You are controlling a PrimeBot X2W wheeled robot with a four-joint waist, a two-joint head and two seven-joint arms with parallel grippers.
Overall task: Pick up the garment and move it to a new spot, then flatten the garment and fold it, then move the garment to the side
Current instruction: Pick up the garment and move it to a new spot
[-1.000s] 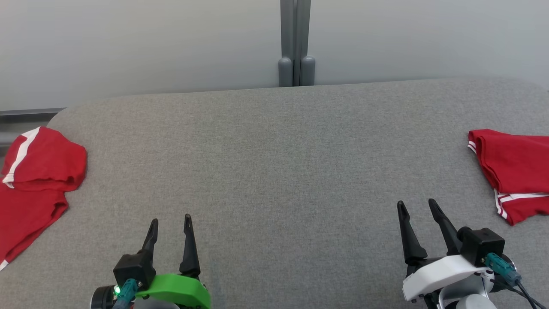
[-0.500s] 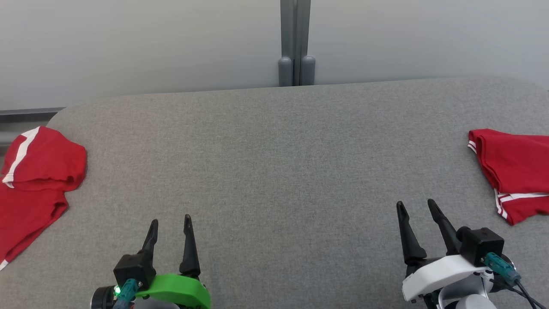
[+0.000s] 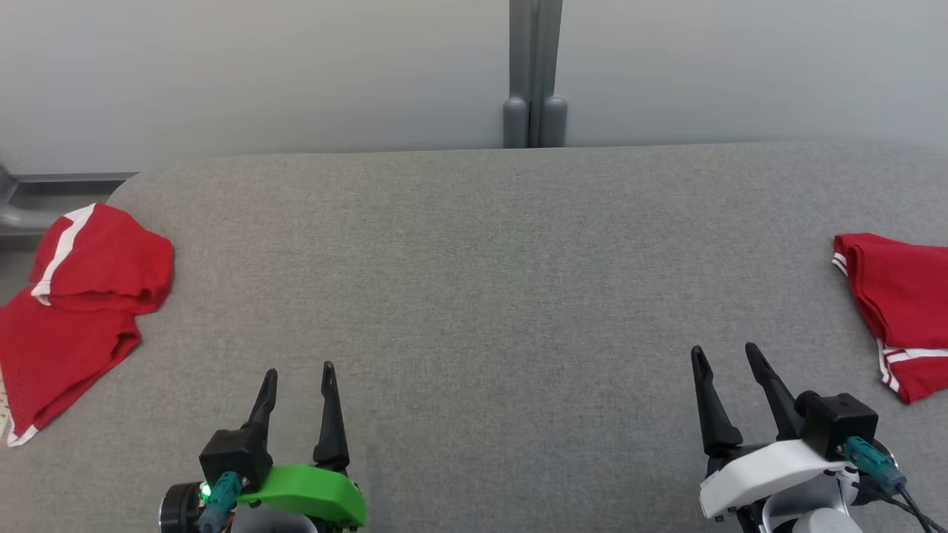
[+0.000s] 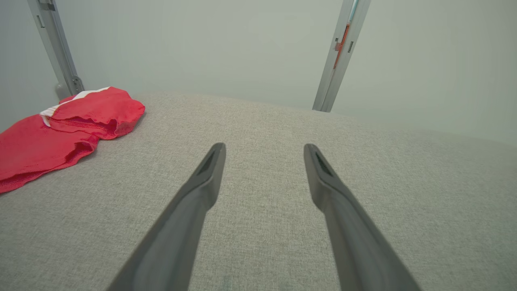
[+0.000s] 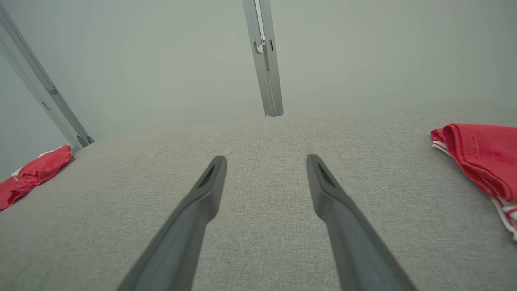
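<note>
A crumpled red garment (image 3: 81,296) with white trim lies at the left edge of the grey table (image 3: 489,296); the left wrist view has it at far left (image 4: 60,129), the right wrist view far off at left (image 5: 36,171). A second red garment (image 3: 900,303) with white stripes, folded over, lies at the right edge (image 5: 480,157). My left gripper (image 3: 298,373) is open near the front, well right of the left garment. Over the front right my right gripper (image 3: 726,354) stands open, left of the right garment. Neither holds anything.
A pale wall with a grey vertical post (image 3: 535,74) stands behind the table's far edge. Another metal post (image 4: 56,48) rises behind the left garment. The table's rounded far-left corner (image 3: 137,178) is near that garment.
The whole head view has shifted slightly, so the camera moved a little to the left. Both grippers remain open and the garments lie as before.
</note>
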